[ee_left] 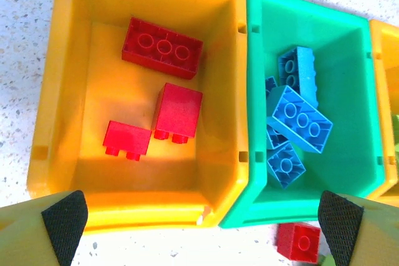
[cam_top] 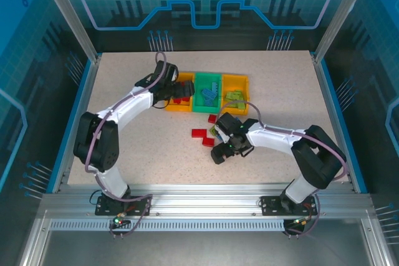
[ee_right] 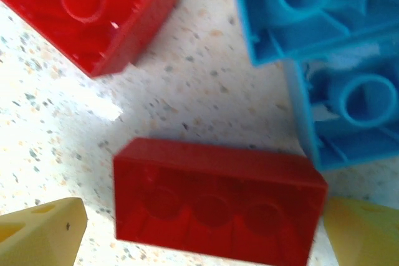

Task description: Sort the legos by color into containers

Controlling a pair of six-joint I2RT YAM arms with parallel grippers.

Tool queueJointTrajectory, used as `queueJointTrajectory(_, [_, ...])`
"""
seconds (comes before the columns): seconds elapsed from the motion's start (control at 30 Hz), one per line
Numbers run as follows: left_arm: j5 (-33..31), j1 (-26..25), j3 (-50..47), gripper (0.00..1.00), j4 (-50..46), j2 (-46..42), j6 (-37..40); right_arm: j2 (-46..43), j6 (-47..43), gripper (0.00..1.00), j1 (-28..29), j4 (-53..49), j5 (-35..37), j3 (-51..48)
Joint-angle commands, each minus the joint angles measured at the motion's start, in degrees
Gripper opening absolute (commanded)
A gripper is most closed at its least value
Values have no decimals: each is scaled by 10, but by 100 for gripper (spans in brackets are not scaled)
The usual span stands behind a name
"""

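Counting the small studded plastic legos first, we find three sorted red bricks (ee_left: 163,48) lying in the open-topped yellow-orange plastic bin (ee_left: 62,91) straight below the left gripper (ee_left: 202,225), whose black-padded fingers (ee_left: 65,225) stand spread wide with nothing between them. Just to that gripper's right a heap of blue bricks (ee_left: 298,119) sits in the green plastic bin (ee_left: 349,48), and from overhead we see light green bricks (cam_top: 234,96) in the second yellow-orange bin (cam_top: 235,77) beyond it. Each colour has its container, so we judge the sorting well along but not finished. What is left lies on the speckled tabletop (cam_top: 162,154) around the right gripper (ee_right: 199,235). A long red brick (ee_right: 218,207) rests between its pale yellow fingers (ee_right: 40,232), which are spread to either side and do not clamp it, with bare table showing beside one of them. Ahead of those fingers lie a second loose red brick (ee_right: 81,10) and two upturned blue bricks (ee_right: 324,17), hollow side up. From above, a stray red brick (cam_top: 212,118) sits between the right gripper and the bins, and a light green scrap (cam_top: 216,130) just beside that gripper is too small for us to make out. We take the next job to be closing on the long red brick and carrying it to the other reds, with the loose blues and the green piece to follow.
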Motion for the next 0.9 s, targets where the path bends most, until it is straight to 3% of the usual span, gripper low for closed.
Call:
queueJointTrajectory(0.0, [13, -1, -29, 99, 12, -35, -15, 26, -1, 93, 14, -24, 29, 27])
queueJointTrajectory(0.3, [-14, 0, -103, 99, 13, -116, -23, 16, 16, 61, 16, -71, 48, 51])
queueJointTrajectory(0.43, [-43, -1, -133, 99, 11, -145, -26, -25, 12, 61, 14, -87, 12, 87])
queueJointTrajectory(0.6, [-71, 1, -164, 99, -4, -165, -38, -39, 10, 61, -16, -50, -89, 167])
queueJointTrajectory(0.73, [-69, 1, -199, 99, 2, -186, -51, 11, 38, 60, -61, -2, -195, 249])
queueJointTrajectory(0.87, [-67, 0, -233, 99, 5, -208, -61, 98, 54, 59, -83, 5, -249, 361])
